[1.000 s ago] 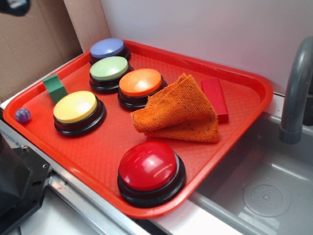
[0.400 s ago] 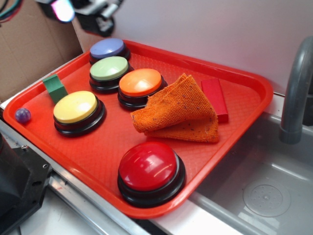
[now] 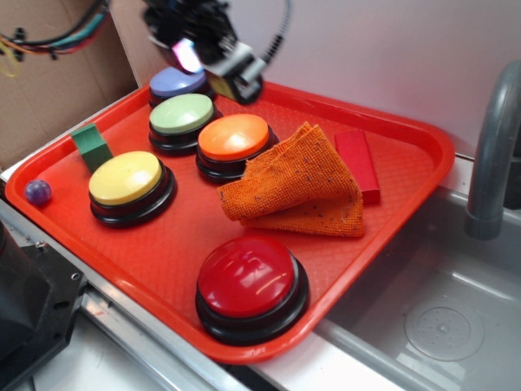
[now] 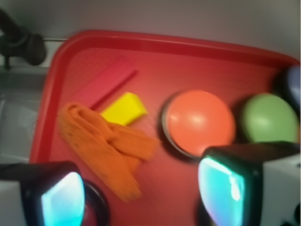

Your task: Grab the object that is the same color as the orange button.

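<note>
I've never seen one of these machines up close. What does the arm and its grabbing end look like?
The gripper is mostly black, with a pale grey block at its tip and a glowing pink-white patch. A black cable loops up behind it, and coloured wires trail off to one side. Seen from the wrist, its jaws are dark-edged pads that glow teal.

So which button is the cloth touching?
The orange button: the orange cloth lies against its base. The other four buttons sit clear of it.

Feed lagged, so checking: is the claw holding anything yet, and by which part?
Nothing is held. The claw is open, up in the air above the tray, and the orange cloth lies untouched beside the orange button.
</note>
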Available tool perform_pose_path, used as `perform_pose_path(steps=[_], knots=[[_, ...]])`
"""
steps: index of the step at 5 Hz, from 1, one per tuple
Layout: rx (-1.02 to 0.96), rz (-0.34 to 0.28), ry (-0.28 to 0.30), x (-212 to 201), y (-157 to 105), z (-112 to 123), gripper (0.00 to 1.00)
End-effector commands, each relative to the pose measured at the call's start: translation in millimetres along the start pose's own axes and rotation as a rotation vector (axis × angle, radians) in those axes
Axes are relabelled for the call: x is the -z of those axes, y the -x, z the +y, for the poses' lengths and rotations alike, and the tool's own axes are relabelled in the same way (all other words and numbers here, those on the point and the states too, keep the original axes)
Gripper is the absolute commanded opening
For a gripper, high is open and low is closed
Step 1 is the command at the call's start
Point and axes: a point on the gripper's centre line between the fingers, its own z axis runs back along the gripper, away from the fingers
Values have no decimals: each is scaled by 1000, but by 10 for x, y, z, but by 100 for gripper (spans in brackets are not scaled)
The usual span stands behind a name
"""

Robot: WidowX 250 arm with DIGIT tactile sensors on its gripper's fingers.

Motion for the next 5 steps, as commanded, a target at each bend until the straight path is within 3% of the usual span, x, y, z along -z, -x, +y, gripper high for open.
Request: perform_pose_path(steps=[1, 2, 3, 4, 5], knots=[[185, -28, 158, 426, -135, -288, 100], [244, -1, 199, 637, -94, -349, 100], [231, 43, 167, 806, -58, -364, 100], [234, 43, 126, 784, -43, -369, 0], [216, 26, 122, 754, -3, -375, 0]])
